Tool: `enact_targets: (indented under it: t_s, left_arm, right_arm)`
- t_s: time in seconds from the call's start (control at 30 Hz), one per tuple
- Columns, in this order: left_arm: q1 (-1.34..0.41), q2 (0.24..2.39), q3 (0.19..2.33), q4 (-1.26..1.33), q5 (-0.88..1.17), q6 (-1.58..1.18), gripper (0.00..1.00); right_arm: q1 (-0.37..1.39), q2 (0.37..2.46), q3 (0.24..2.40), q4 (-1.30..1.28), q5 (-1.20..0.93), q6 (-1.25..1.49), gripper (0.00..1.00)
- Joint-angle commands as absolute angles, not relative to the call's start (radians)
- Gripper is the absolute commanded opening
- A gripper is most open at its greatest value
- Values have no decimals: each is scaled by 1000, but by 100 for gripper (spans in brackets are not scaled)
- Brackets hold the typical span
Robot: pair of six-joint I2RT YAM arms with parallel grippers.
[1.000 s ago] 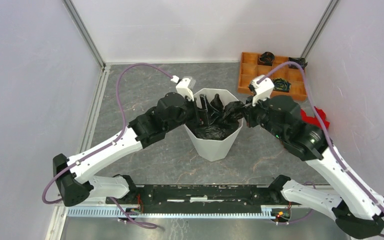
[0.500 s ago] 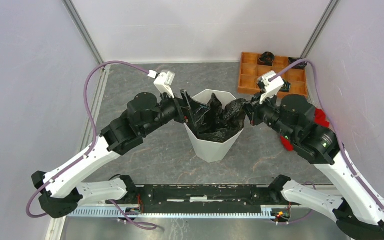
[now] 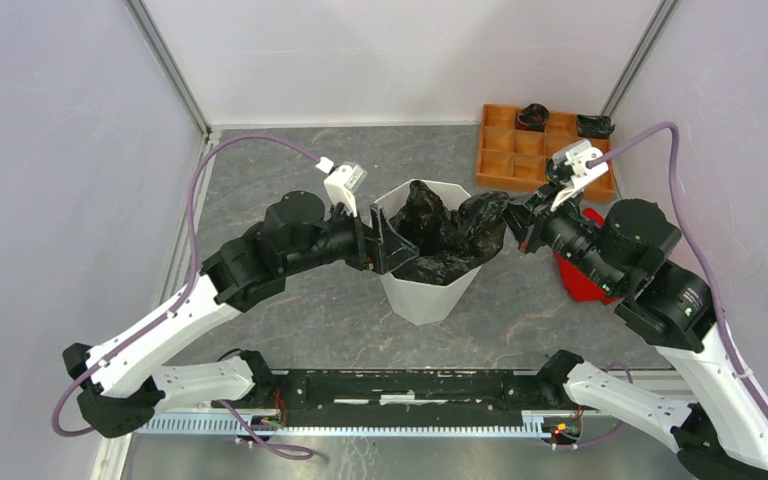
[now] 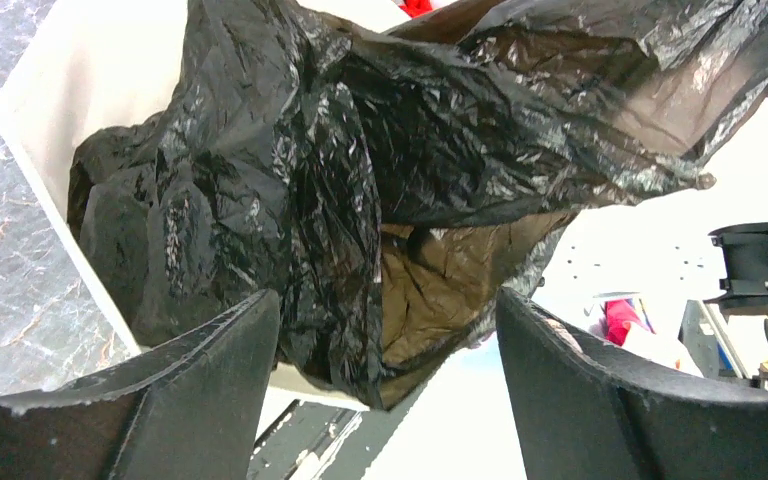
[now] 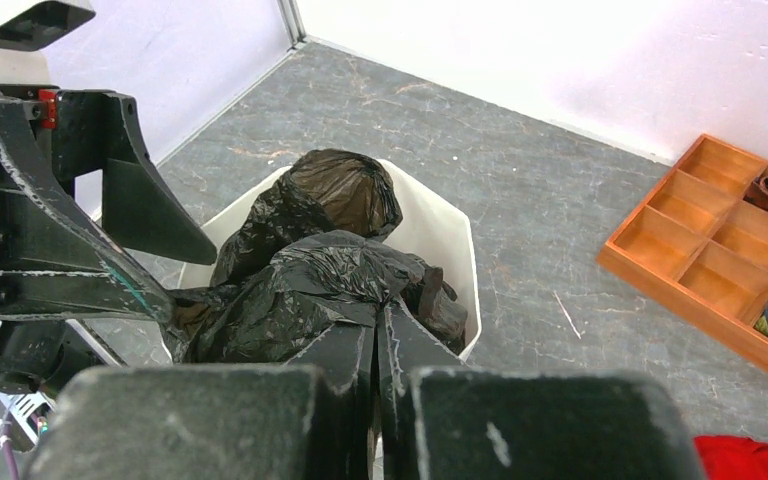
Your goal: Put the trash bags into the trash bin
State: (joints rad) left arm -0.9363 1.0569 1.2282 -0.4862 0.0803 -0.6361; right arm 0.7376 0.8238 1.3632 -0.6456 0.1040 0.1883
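At the bench's (image 3: pixel 280 180) left, the left pincer (image 3: pixel 385 240) stands with its jaws spread wide at the left rim of the trash bin (image 3: pixel 425 300), clamping nothing. At centre, the trash bag (image 3: pixel 450 235) lies with its lower part inside the bin. The rest is heaped above the octagonal rim, and one lobe spills over the right edge. To the right, the right pincer (image 3: pixel 515 222) meets that lobe. Its jaws are drawn together, judged to be nipping a fold of film. Behind it sits an orange compartmented tray (image 3: pixel 520 160), and a red cloth (image 3: pixel 585 275) lies beneath the right arm.

Progress, as a judgement: the bag is mostly delivered, with its bulk already in the bin. What remains is to tuck the raised crest and the overhanging lobe below the rim, and then to let go.

Differences between views: only the top view shows both arms, the bin's outer facets and the overhang at the right rim. The left wrist view shows the left pincer (image 4: pixel 388 300) open with the trash bag (image 4: pixel 360 170) beyond its fingers. It also shows thin film lit brown from behind, and a strip of the bin's (image 4: pixel 70 90) white inner wall. The right wrist view alone shows the right pincer (image 5: pixel 375 320) pressed tight on a black fold of the bag (image 5: pixel 310 280). In the same view are a rounded bulge at the bin's (image 5: pixel 440 240) far side, the tray (image 5: pixel 720 250) and a corner of the cloth (image 5: pixel 750 460).
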Motion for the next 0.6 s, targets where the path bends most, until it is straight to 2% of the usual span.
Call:
enact_targets:
  t_s: [0.0,0.27,0.53,0.57]
  left_arm:
    - [-934,1008,1259,-555,100,-661,85]
    - [-934,1015,1289,-649,99,-666,81]
    - [-934,1038,1278,-579,158,-710,50]
    - [-934,1033,1271,-567,158,-717,43]
  right_arm:
    - [738,812,1400,-599,80,201,1]
    - [738,790,1355,-588,75,200,1]
    - [738,791,1356,-589,62,197,1]
    - [738,790,1355,-590,63,197,1]
